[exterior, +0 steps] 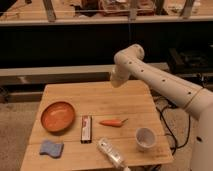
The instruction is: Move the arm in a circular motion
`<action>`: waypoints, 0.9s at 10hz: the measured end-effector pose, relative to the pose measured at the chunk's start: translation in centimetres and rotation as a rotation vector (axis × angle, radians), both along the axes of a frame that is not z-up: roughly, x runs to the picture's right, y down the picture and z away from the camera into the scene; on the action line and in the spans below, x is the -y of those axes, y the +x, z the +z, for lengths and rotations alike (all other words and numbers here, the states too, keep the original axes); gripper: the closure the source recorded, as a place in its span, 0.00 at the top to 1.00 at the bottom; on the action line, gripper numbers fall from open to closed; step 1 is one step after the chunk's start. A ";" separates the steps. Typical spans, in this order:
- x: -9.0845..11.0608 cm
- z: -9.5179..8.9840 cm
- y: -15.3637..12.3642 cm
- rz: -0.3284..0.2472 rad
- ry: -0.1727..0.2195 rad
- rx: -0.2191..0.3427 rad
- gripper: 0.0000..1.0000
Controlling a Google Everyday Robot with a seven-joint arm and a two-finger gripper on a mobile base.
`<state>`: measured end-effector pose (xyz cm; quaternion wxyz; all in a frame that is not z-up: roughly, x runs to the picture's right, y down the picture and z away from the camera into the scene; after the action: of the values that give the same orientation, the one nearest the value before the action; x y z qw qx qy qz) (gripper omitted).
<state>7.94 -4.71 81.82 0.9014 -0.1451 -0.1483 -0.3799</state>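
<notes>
Hanging at the low end of the arm, the gripper sits above the far edge of the wooden bench, right of that edge's middle; how wide it stands, and whether it grips anything, cannot be told. The arm itself is cream-white with small dark dots. It enters from the right side, rises across the bench's far right corner to a rounded joint, then bends down towards the far edge. On the bench top, all well apart from the gripper: an orange bowl near the left edge, a white-and-red box with dark edges just right of it, a carrot near the centre, a white cup towards the front right corner, a blue sponge at the front left corner, and a clear bottle lying on its side at the front edge.
</notes>
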 end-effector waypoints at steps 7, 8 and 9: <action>-3.2 -0.7 11.2 0.135 -0.082 -0.181 0.00; -5.0 -2.3 12.6 0.159 -0.087 -0.200 0.00; -6.6 -3.6 13.5 0.177 -0.091 -0.213 0.00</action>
<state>21.41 1.90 78.18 0.9346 -0.2118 -0.0810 -0.2740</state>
